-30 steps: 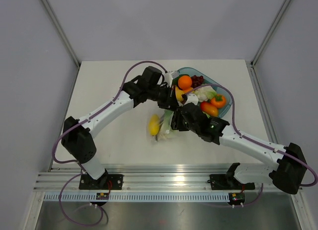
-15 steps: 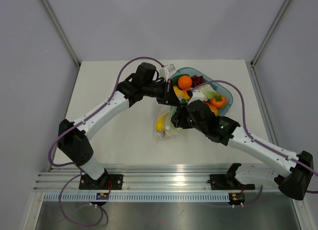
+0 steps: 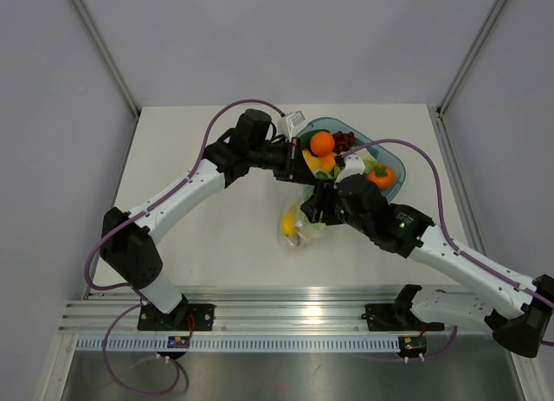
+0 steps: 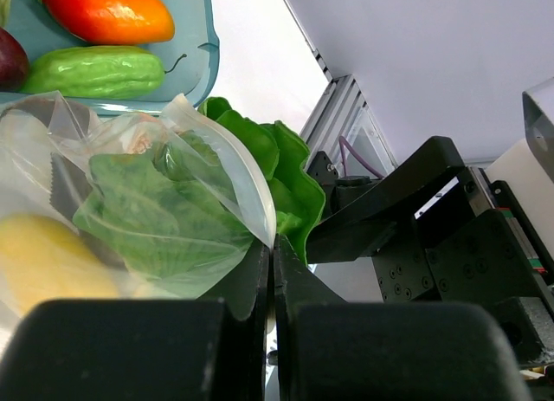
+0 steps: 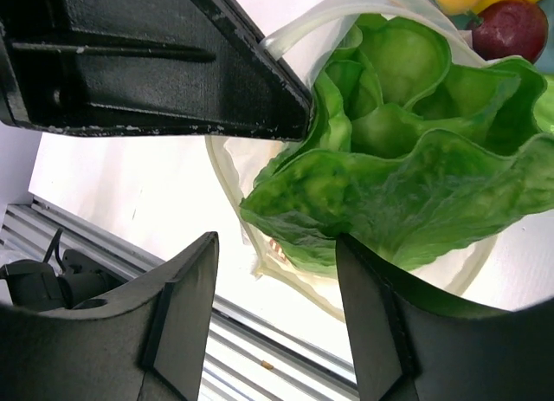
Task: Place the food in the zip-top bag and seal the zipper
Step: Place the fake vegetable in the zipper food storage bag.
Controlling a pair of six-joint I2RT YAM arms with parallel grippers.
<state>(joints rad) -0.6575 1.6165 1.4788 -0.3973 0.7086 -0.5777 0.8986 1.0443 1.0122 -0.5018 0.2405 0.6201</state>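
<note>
Bright, even light falls from above. The overhead view is sharp, with only faint, soft shadows on the white counter [image 3: 199,245]. Close to the wrist cameras, the left gripper [image 4: 270,249] and right gripper [image 5: 275,254] look dark and blurred; the bag [image 4: 199,158] shows mild glare.

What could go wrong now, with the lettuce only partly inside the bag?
1. The lettuce sticks out past the mouth of the zip-top bag, so it may fall out or keep the bag from sealing.
2. The left tool pinches only the bag's thin edge, with the yellow fruit inside; the film may slip free.
3. The right tool stands open close beside the lettuce and could drag it out when withdrawing.
</note>
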